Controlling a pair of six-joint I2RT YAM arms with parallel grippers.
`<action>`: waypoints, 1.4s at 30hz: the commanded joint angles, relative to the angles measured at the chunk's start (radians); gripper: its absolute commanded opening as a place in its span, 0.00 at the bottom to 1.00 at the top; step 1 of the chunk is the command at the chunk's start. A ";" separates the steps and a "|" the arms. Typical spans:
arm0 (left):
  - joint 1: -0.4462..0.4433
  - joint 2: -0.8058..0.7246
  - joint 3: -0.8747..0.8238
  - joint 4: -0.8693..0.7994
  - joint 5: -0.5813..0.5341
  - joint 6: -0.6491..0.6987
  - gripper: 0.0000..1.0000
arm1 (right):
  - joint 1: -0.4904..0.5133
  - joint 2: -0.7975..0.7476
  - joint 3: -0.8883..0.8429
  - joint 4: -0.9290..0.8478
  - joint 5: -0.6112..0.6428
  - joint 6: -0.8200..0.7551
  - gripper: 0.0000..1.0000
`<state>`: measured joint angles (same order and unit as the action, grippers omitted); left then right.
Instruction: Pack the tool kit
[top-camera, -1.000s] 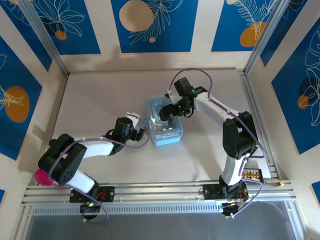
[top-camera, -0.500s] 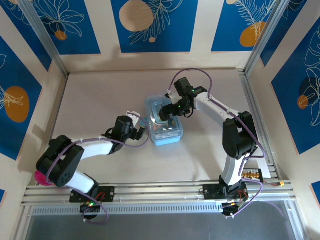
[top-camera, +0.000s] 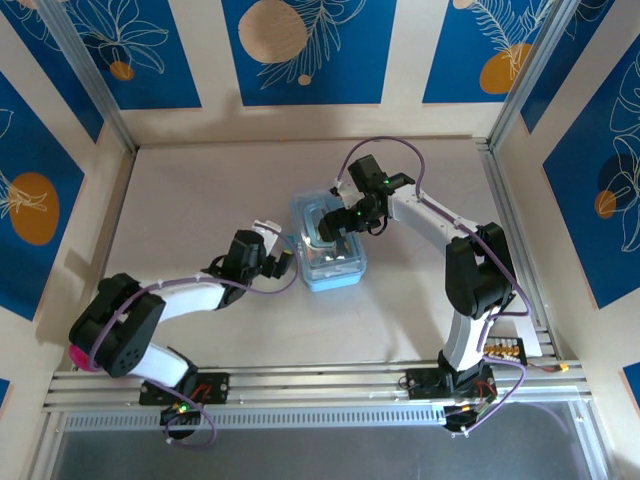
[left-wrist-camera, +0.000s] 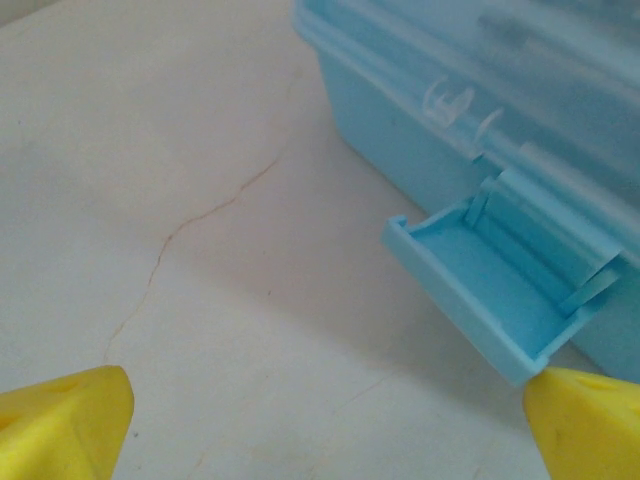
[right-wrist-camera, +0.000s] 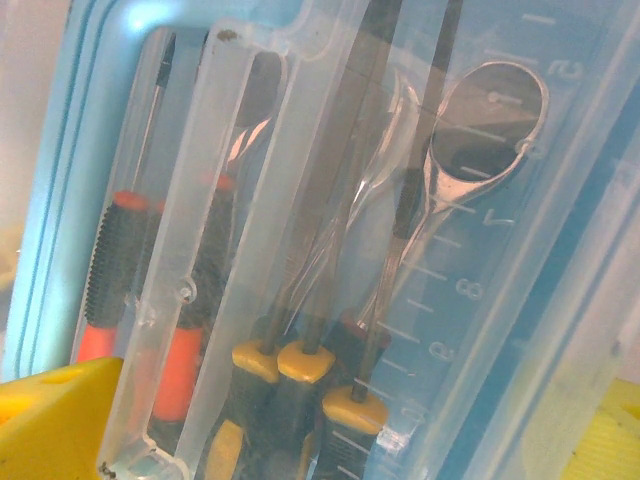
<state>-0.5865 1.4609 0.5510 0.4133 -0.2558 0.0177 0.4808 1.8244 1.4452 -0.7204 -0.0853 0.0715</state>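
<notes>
The blue case (top-camera: 328, 245) sits mid-table (top-camera: 200, 190), lid down, tools (right-wrist-camera: 300, 330) inside. Its latch (left-wrist-camera: 490, 290) sticks out, not snapped shut. The left gripper (top-camera: 283, 262) is wide open just beside the latch. The right gripper (top-camera: 336, 228) is wide open over the lid. A crooked push could slide the case away, or the latch could slip and the lid pop up.

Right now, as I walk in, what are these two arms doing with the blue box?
Both arms are at the light-blue tool case in the middle of the table. The right end effector hangs open over its clear lid, through which screwdrivers and a spoon show inside. The left end effector, open too, sits beside the case, facing a latch that is flipped open. Neither holds anything.
</notes>
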 joint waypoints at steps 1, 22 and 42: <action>0.016 -0.019 0.041 0.125 -0.003 -0.004 1.00 | 0.042 0.056 -0.057 -0.137 -0.139 -0.036 0.97; 0.027 0.033 0.058 0.139 0.049 -0.034 1.00 | 0.041 0.052 -0.076 -0.136 -0.146 -0.041 0.97; 0.126 0.066 0.089 0.123 0.443 -0.169 1.00 | 0.041 0.052 -0.082 -0.140 -0.151 -0.046 0.97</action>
<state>-0.4789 1.5162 0.6033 0.4866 0.1215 -0.0982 0.4778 1.8217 1.4326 -0.7067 -0.0940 0.0711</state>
